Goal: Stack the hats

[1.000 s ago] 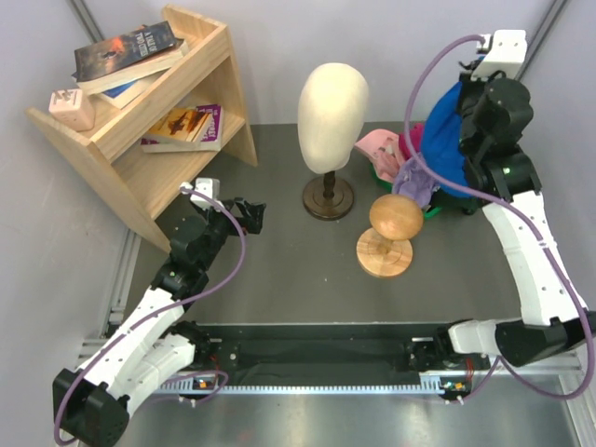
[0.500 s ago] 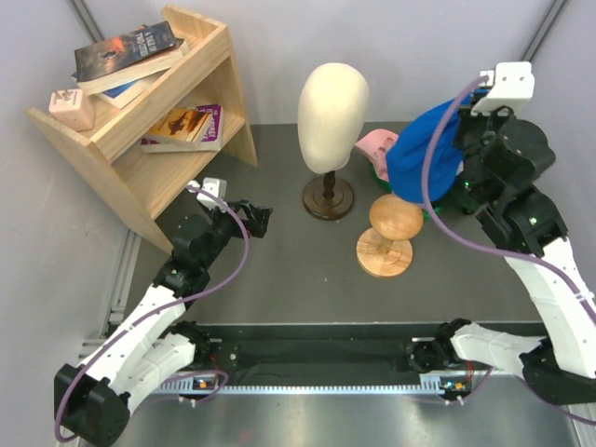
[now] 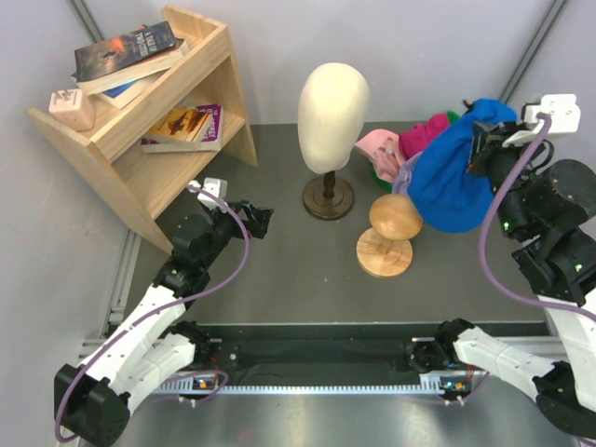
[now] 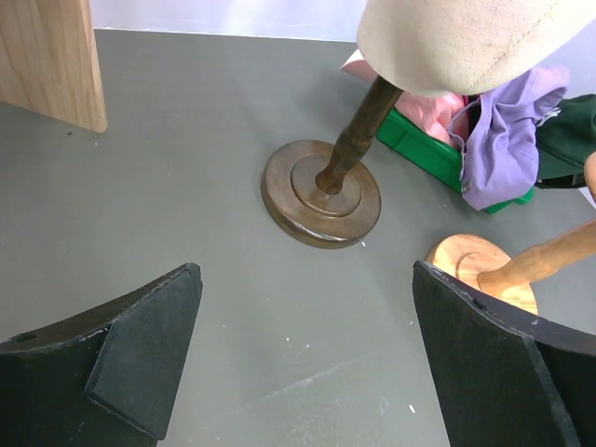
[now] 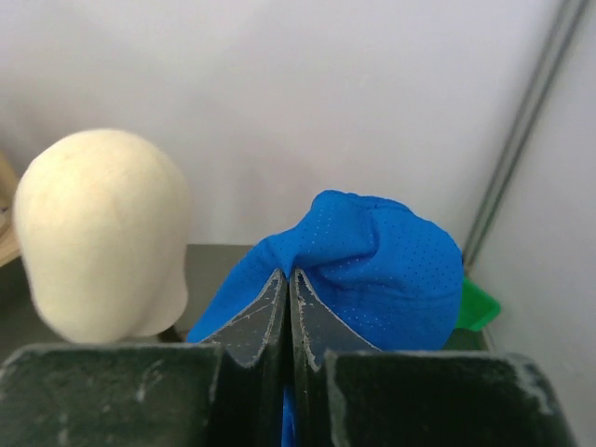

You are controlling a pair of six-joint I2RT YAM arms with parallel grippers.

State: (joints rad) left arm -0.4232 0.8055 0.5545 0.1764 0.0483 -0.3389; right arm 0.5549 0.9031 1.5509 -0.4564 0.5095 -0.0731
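Gripping a blue cloth hat in the closed right gripper point(image 5: 287, 307), holding it aloft near the round wooden knob stand point(image 3: 395, 216). Idling the wide-open, empty left gripper point(image 4: 307, 321) well apart. Leaving a light pink fabric cap point(image 3: 375, 146) and a lavender fabric cap point(image 4: 503, 121) heaped in the green bin point(image 4: 417, 149); judging stacking barely begun.

The blue cloth hat point(image 5: 391, 270) looks soft and matt. The cream egg-shaped mannequin head point(image 3: 332, 102) is smooth, its dark turned wooden foot point(image 4: 321, 191) faintly glossy. The grey table point(image 3: 279, 270) is matt, lightly scuffed.
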